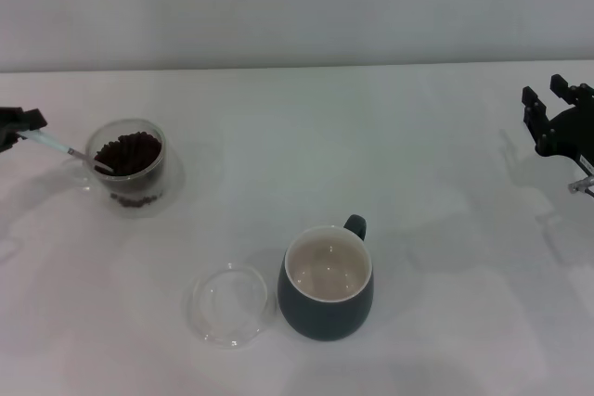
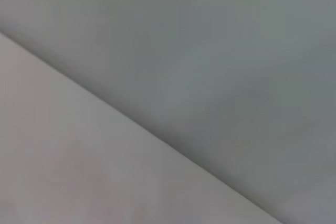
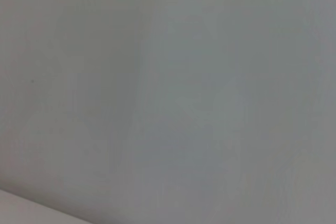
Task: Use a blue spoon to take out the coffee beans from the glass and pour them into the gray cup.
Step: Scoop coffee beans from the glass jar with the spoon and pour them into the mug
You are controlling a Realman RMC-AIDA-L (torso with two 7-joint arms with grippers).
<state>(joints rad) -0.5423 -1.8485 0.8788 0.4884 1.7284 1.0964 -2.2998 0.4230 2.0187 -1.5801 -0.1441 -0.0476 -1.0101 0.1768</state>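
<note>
In the head view the glass (image 1: 130,166) stands at the left of the table, holding a heap of dark coffee beans (image 1: 129,153). The blue spoon (image 1: 65,148) slants down from the far left, its tip dipped into the beans. At the picture's left edge my left gripper (image 1: 20,123) is shut on the spoon's handle end. The gray cup (image 1: 327,282) sits near the front centre, its cream inside showing no beans and its loop handle pointing away. Far out at the right edge hangs my right gripper (image 1: 560,107), open and holding nothing. Both wrist views show only blank surfaces.
A flat clear glass dish (image 1: 228,302) lies just left of the gray cup. The white table (image 1: 418,183) runs back to a pale wall.
</note>
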